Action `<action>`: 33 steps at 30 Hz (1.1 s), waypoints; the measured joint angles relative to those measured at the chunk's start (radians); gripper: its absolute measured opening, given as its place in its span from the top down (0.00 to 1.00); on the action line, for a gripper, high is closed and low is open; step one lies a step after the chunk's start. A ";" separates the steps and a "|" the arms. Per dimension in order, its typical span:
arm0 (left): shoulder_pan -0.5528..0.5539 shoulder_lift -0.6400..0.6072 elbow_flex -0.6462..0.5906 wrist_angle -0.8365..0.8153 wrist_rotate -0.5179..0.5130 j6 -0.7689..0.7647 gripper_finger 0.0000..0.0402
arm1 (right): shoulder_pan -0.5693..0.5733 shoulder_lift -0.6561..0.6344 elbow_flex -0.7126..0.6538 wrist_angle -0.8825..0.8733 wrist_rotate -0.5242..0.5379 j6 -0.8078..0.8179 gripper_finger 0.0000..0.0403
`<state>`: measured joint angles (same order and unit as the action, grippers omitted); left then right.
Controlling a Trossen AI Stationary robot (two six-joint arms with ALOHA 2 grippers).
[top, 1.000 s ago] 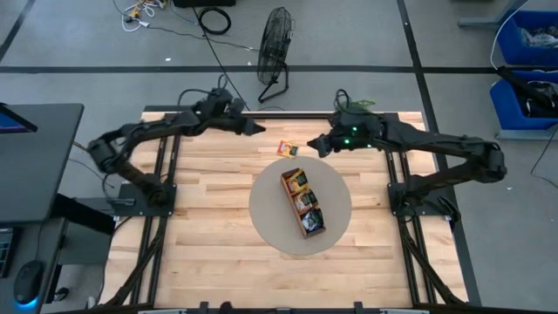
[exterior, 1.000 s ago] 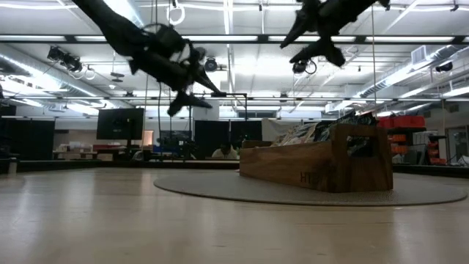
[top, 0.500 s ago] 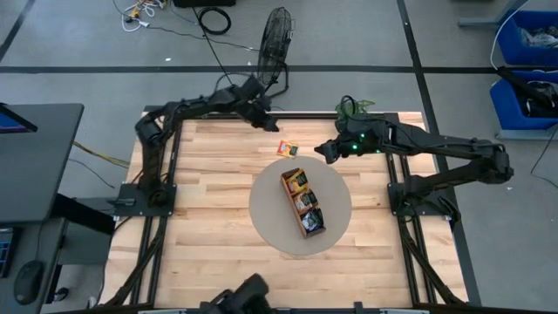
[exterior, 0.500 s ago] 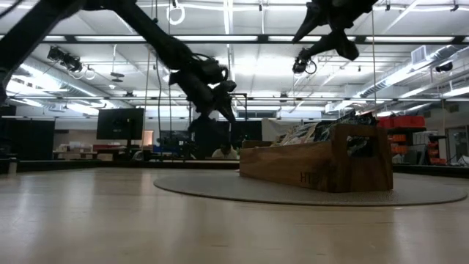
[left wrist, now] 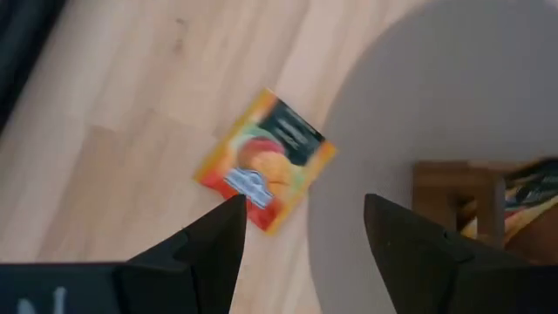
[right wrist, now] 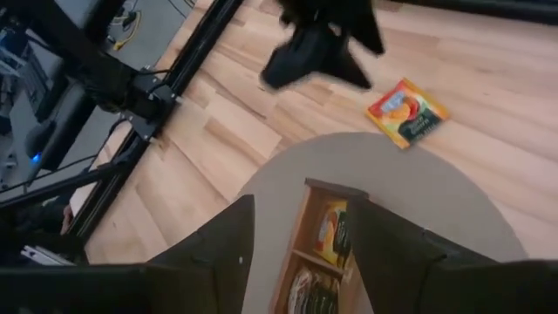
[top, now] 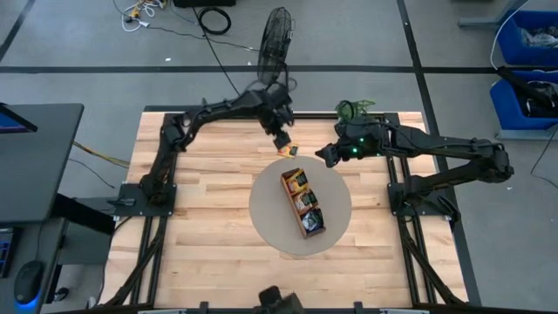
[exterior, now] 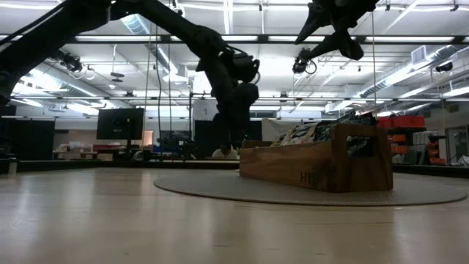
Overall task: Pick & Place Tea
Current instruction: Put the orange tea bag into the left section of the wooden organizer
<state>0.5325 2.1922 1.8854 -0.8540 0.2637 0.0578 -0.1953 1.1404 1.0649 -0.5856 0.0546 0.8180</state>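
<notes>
Just off the far rim of the round mat (top: 266,214), on the bare wood of the table (top: 200,227), you have one orange tea sachet (top: 289,148) lying flat (its printed face up, as your left wrist view shows it (left wrist: 265,161)). Your left end effector (top: 282,139) hangs right above that sachet with its fingers spread apart and nothing between them. Your right end effector (top: 324,155) waits near the mat's far right edge, released too, fingers apart. More sachets stand packed in the wooden tray (top: 302,202) on the mat.
</notes>
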 joint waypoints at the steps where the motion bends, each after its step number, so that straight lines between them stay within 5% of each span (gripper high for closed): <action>1: -0.014 0.001 -0.003 -0.002 -0.026 0.007 0.41 | 0.003 0.000 0.000 -0.010 0.002 0.009 0.53; 9: -0.083 0.033 -0.014 0.069 -0.181 0.032 0.41 | 0.031 0.000 0.000 -0.061 0.044 0.013 0.53; 23: -0.103 0.092 -0.014 -0.005 -0.193 0.063 0.41 | 0.038 0.001 0.000 -0.065 0.044 0.018 0.53; 27: -0.125 0.103 -0.016 -0.003 -0.304 0.060 0.41 | 0.038 0.001 0.000 -0.064 0.044 0.020 0.53; 33: -0.133 0.101 -0.015 0.061 -0.316 0.039 0.41 | 0.040 0.001 0.000 -0.063 0.038 0.021 0.53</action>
<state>0.3992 2.2936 1.8708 -0.7935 -0.0527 0.0969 -0.1558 1.1412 1.0649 -0.6487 0.0930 0.8387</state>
